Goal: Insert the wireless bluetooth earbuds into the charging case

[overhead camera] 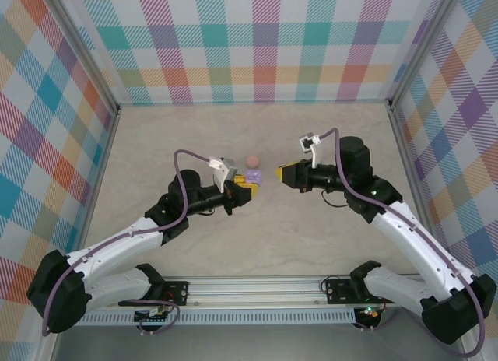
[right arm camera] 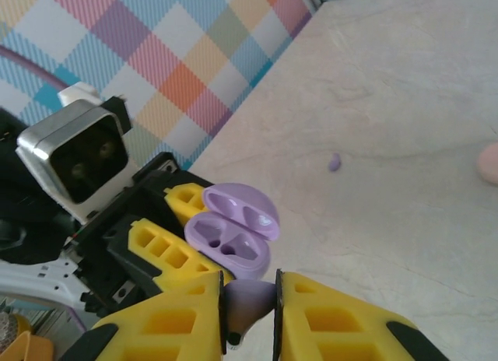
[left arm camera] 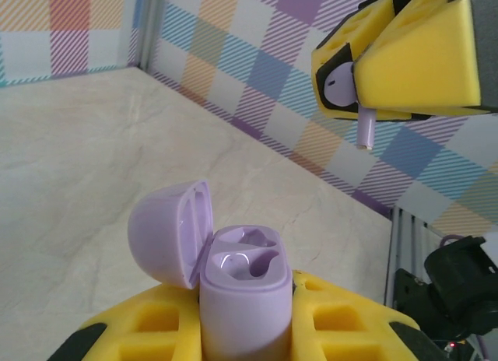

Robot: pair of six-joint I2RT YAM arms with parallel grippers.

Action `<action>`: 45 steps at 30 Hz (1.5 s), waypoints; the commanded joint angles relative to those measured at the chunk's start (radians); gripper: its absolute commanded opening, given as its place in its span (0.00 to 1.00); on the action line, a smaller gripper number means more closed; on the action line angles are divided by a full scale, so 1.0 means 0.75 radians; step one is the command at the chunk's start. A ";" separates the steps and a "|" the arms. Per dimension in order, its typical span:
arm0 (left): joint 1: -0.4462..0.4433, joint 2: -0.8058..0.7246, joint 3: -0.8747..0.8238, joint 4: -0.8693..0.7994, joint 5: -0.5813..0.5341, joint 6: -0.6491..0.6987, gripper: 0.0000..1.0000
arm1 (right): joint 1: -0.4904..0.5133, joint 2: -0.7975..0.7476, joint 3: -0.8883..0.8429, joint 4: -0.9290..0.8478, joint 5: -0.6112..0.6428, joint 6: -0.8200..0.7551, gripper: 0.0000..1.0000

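My left gripper (left arm camera: 247, 324) is shut on the purple charging case (left arm camera: 245, 275), which stands upright between its yellow fingers (left arm camera: 156, 330) with the lid (left arm camera: 167, 233) swung open. Both sockets in the case look bare. My right gripper (right arm camera: 249, 295) is shut on a purple earbud (right arm camera: 250, 303), its stem pointing down. In the left wrist view that earbud (left arm camera: 342, 89) hangs above and to the right of the case, not touching it. From above, the right gripper (overhead camera: 282, 174) faces the left gripper (overhead camera: 243, 190) across a small gap, with the case (overhead camera: 253, 175) between them.
A second small purple earbud (right arm camera: 334, 162) lies loose on the beige table beyond the case. A pink round item (overhead camera: 251, 160) sits just behind the grippers. Plaid walls (overhead camera: 249, 42) and a metal frame close in three sides.
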 commanded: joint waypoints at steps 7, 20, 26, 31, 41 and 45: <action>-0.025 -0.004 0.037 0.142 0.210 0.028 0.00 | 0.107 -0.028 0.061 0.018 0.005 -0.027 0.21; -0.023 0.038 0.118 0.106 0.273 0.044 0.00 | 0.205 0.007 0.075 0.082 0.177 0.045 0.22; -0.024 0.044 0.122 0.096 0.275 0.047 0.00 | 0.223 0.010 0.078 0.090 0.236 0.048 0.22; -0.025 0.047 0.121 0.081 0.265 0.053 0.00 | 0.228 0.005 0.078 0.094 0.257 0.052 0.22; -0.025 0.055 0.124 0.070 0.273 0.058 0.00 | 0.229 0.000 0.069 0.107 0.320 0.064 0.22; -0.024 0.055 0.130 0.070 0.272 0.056 0.00 | 0.231 0.007 0.069 0.112 0.319 0.066 0.22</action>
